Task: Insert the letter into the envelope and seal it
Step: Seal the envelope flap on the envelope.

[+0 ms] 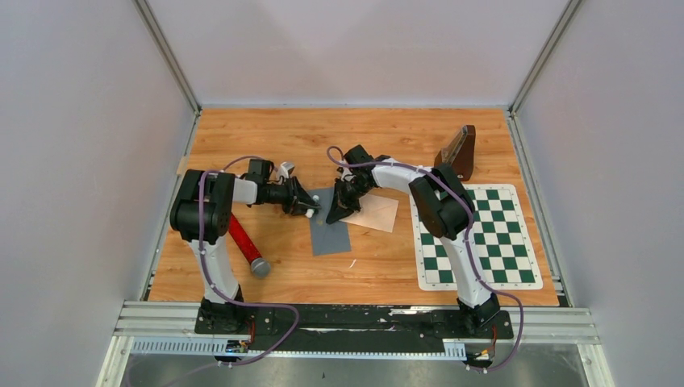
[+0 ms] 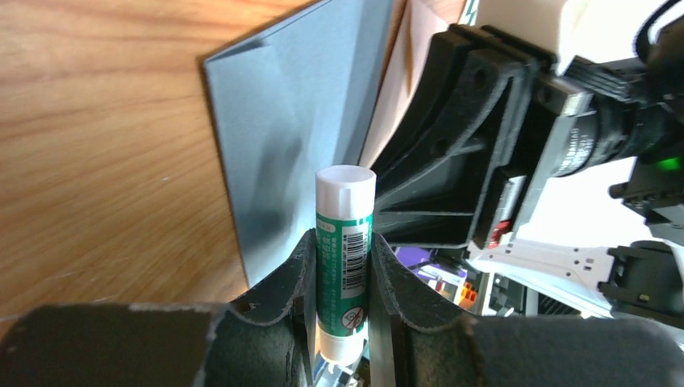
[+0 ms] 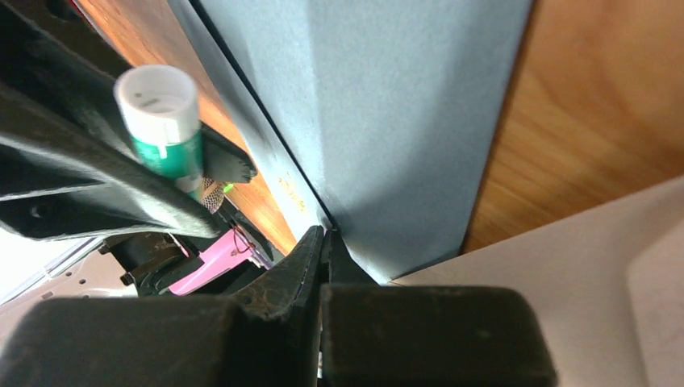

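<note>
While left claw [image 2: 345, 246] clamps green-white plastic glue stick [image 2: 345, 201], right claw [image 3: 323, 254] sits shut at grey envelope [image 3: 387, 121] edge; pinch on it unclear. Matte folded envelope mid-table, beige letter [image 1: 375, 212] touching its right side. Both claws crowd envelope's far end. Red cylinder [image 1: 242, 238] left, chess mat [image 1: 476, 235] right; wooden table [image 1: 266, 137] open behind.
</note>
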### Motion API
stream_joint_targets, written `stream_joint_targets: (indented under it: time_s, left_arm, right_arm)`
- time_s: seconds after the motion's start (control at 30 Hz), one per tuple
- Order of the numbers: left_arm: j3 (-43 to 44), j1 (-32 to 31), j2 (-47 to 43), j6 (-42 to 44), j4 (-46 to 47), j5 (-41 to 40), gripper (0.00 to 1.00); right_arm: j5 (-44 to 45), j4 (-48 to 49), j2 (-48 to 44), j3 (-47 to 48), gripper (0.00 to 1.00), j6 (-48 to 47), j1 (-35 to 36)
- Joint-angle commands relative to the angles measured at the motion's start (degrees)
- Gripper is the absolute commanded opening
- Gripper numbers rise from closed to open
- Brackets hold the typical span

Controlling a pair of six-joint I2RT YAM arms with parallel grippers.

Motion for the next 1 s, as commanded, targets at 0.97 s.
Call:
stream_joint_targets:
  time_s: [0.97]
  left_arm:
    - [2.78,0.23,4.43,9.08,-10.18,-4.79,0.0]
  right_arm:
    - [-5.59,0.93,-0.36,5.3,0.0,-5.39,0.02]
